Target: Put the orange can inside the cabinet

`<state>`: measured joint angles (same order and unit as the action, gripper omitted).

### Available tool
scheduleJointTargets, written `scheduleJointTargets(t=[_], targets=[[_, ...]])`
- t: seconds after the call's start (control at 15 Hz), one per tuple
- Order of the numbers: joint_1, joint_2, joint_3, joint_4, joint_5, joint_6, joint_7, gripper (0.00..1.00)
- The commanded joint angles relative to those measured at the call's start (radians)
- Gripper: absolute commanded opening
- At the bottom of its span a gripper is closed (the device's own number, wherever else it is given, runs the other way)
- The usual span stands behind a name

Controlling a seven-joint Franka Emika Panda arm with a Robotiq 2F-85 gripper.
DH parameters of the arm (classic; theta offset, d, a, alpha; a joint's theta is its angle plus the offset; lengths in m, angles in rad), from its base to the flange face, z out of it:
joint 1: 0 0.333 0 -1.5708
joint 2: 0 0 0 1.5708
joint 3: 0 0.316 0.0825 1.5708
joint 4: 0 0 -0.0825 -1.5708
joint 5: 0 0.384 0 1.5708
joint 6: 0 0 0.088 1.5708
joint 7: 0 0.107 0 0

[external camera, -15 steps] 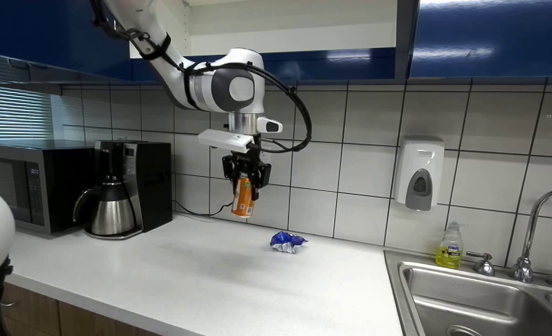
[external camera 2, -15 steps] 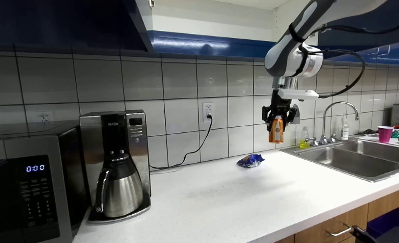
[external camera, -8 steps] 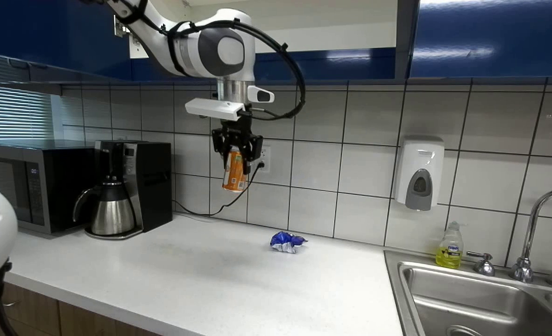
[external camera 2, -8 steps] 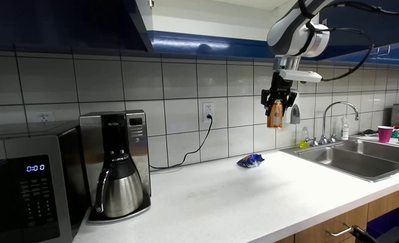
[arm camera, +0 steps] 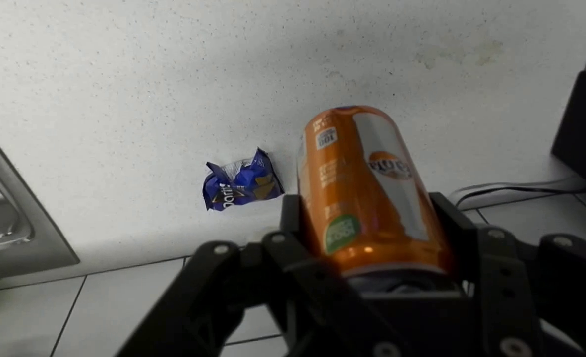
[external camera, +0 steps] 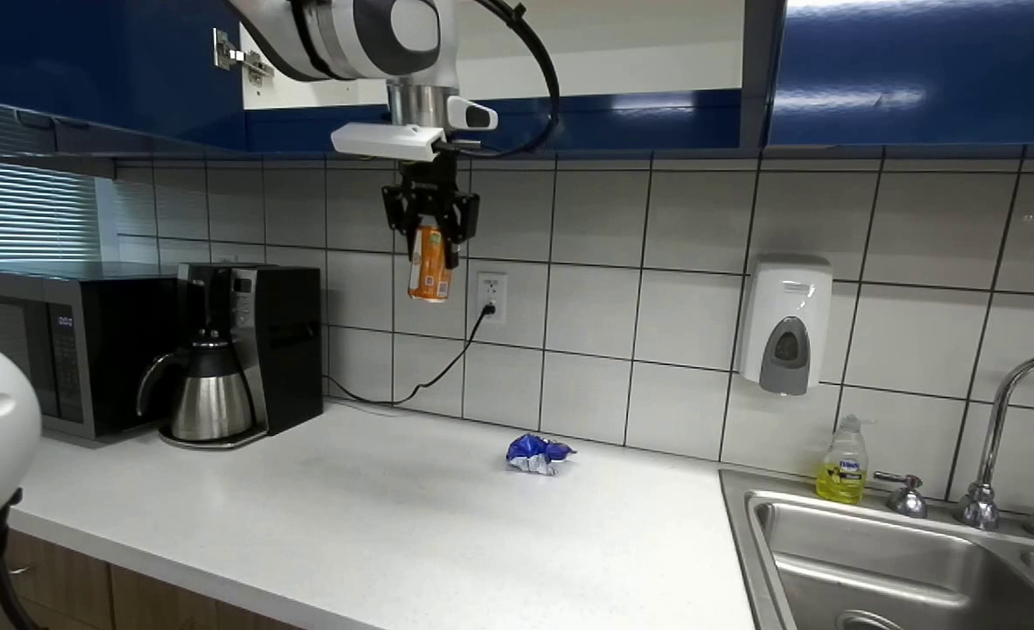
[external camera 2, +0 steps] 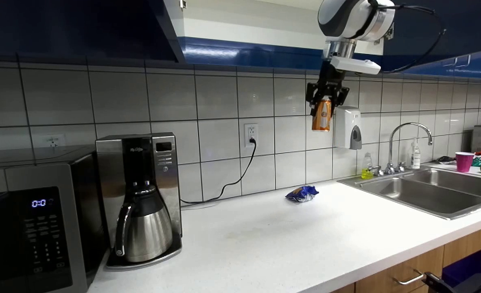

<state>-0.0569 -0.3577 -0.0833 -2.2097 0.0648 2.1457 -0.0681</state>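
Observation:
The orange can (external camera: pixel 430 273) hangs in the air, silvery top up, slightly tilted, in both exterior views (external camera 2: pixel 322 120). My gripper (external camera: pixel 432 254) points down and is shut on its upper part. In the wrist view my gripper (arm camera: pixel 367 213) has a black finger on each side of the can (arm camera: pixel 352 168); its top rim is partly hidden by the gripper. The cabinet (external camera: pixel 622 119) is open, with a pale interior and a glossy blue lower edge, also in an exterior view (external camera 2: pixel 240 52). The can is below that edge, well above the counter.
Open blue doors flank the cabinet (external camera: pixel 88 70). A crumpled blue wrapper (external camera: pixel 536 453) lies on the counter (external camera: pixel 377 525). A coffee maker (external camera: pixel 294 350) and a microwave (external camera 2: pixel 61 228) stand at one end, a sink (external camera 2: pixel 427 199) at the other. A soap dispenser (external camera 2: pixel 346 128) is on the wall.
My gripper has risen steadily with the can and shifted a little to the left in both exterior views. The can tilts slightly more now. The wrapper and counter things have not moved.

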Motion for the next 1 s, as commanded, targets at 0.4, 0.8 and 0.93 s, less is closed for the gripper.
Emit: scheduleJointTargets(t=[0.4, 0.8, 0.93], targets=[[0.009, 0.029, 0.038, 0.248, -0.014, -0.151, 0.076, 0.39], [0.013, 0.085, 0.059, 0.388, -0.016, -0.212, 0.128, 0.39], [0.016, 0.107, 0.065, 0.435, -0.017, -0.238, 0.141, 0.39]])
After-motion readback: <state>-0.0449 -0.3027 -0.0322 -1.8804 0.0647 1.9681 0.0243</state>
